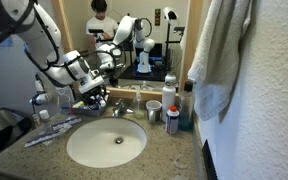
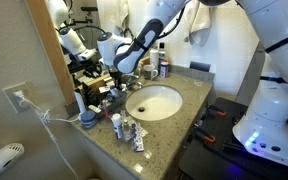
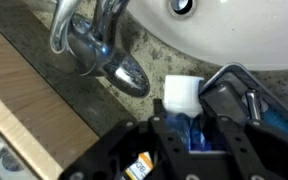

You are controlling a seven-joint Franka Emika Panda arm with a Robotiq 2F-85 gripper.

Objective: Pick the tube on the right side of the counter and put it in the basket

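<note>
Gripper clamps tube nr faucet (sink just beside), cup apart

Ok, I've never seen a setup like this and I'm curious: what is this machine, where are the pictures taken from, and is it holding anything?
It is a robot arm ending in a two-fingered pincer. Two pictures come from cameras standing off the counter; the third from a camera on the wrist. On the counter: a round white sink, a faucet, small toiletries. The pincer seems shut on a small white-and-blue tube, beside a dark basket.
</note>
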